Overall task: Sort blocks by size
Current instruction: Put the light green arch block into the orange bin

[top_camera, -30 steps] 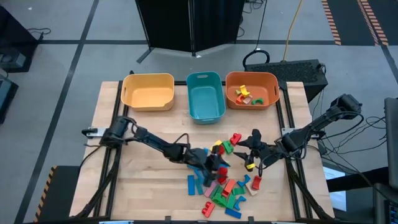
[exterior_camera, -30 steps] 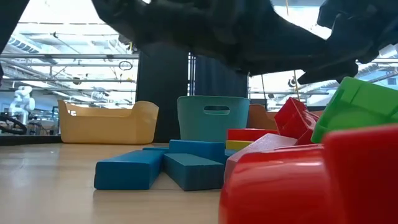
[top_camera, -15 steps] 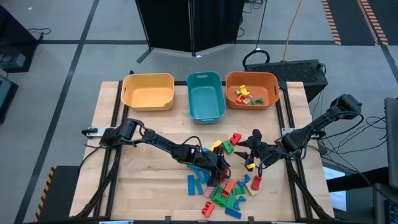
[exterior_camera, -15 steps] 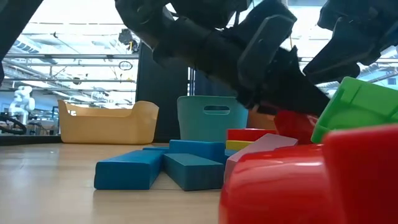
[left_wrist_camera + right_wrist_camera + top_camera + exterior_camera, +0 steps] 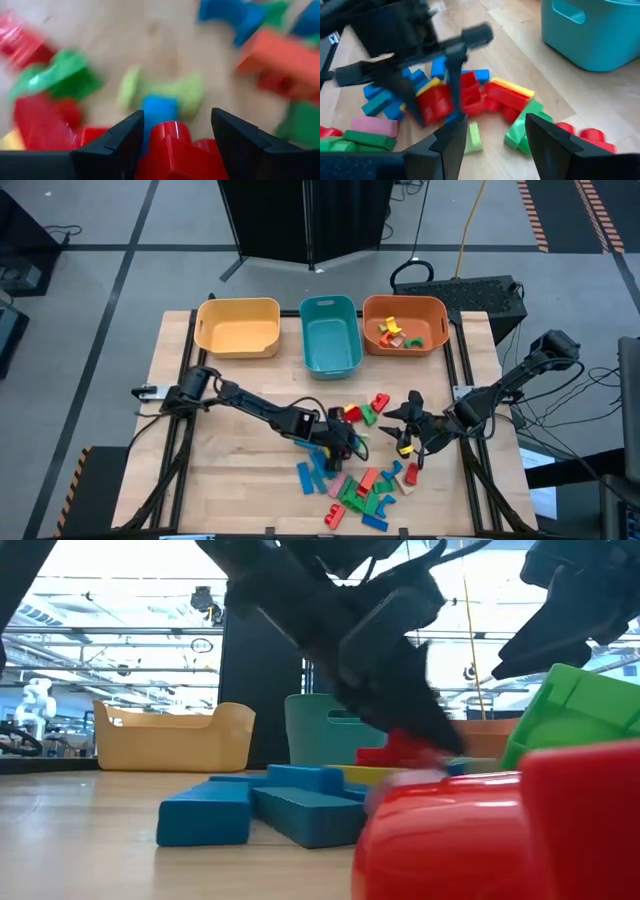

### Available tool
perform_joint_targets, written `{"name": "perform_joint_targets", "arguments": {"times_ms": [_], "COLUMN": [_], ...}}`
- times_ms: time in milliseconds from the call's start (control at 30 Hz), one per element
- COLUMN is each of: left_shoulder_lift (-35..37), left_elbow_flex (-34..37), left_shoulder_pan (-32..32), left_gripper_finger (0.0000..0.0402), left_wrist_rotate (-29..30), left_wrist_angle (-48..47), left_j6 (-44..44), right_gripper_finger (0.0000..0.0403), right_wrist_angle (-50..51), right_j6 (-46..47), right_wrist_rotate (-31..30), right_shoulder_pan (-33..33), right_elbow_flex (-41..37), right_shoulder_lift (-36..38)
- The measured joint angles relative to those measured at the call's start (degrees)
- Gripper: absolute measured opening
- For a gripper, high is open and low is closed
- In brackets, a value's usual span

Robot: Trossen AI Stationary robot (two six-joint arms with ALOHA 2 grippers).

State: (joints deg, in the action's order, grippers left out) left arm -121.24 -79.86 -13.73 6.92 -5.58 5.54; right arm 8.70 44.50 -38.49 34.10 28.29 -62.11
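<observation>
- The left gripper (image 5: 343,438) is down in the heap of blocks (image 5: 352,480) near the table's (image 5: 230,490) front edge, and the left wrist view shows its fingers (image 5: 116,145) open around a red block (image 5: 172,150), not gripping it.
- The right gripper (image 5: 403,420) hovers just beside the heap on the side toward the table's right edge; its fingers (image 5: 547,142) stand apart with nothing between them.
- Only the orange bin (image 5: 403,323), at the back right corner, holds anything: a handful of small pieces (image 5: 395,332) in yellow, green, pink and orange.
- The teal bin (image 5: 330,335) and the yellow bin (image 5: 238,326), along the same back edge, show bare floors.
- So the sort looks barely begun (by my reading, one size class started, two untouched).
- Most of the blocks lie loose toward the front right: blue bars (image 5: 310,477), green bricks (image 5: 352,495), an orange brick (image 5: 368,478), a pink piece (image 5: 338,484), and red pieces (image 5: 379,402) nearer the bins.
- What is left, I judge, is nearly the whole heap, the long bars and medium bricks included.
</observation>
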Motion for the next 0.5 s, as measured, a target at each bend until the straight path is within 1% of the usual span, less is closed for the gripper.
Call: {"name": "perform_joint_targets", "arguments": {"times_ms": [67, 200, 333, 400, 500], "left_shoulder_lift": [2.0, 5.4, 4.6, 3.5, 1.7], "left_elbow_flex": [0.2, 0.0, 0.2, 0.0, 0.0], "left_shoulder_pan": [-0.3, -0.8, -0.8, -0.7, -0.5], "left_gripper_finger": [0.0221, 0.0221, 0.0221, 0.0221, 0.0221], "left_wrist_rotate": [3.3, 6.8, 6.0, 3.8, 2.1], "left_wrist_angle": [-4.4, -7.2, -4.4, 0.0, 4.3], "left_j6": [0.0, 0.0, -0.1, -0.6, -1.6], "right_gripper_finger": [0.0187, 0.0187, 0.0187, 0.0187, 0.0187], "right_wrist_angle": [0.4, 0.1, 0.1, 0.3, 0.2], "right_j6": [0.5, 0.5, 0.8, 1.3, 1.4], "right_wrist_rotate": [-0.7, -0.8, -1.7, -1.9, -2.0], "right_shoulder_pan": [0.5, 1.2, 1.3, 1.3, 1.3], "right_elbow_flex": [0.0, 0.0, 0.0, 0.0, 0.0], "right_shoulder_lift": [0.0, 0.0, 0.0, 0.0, 0.0]}}
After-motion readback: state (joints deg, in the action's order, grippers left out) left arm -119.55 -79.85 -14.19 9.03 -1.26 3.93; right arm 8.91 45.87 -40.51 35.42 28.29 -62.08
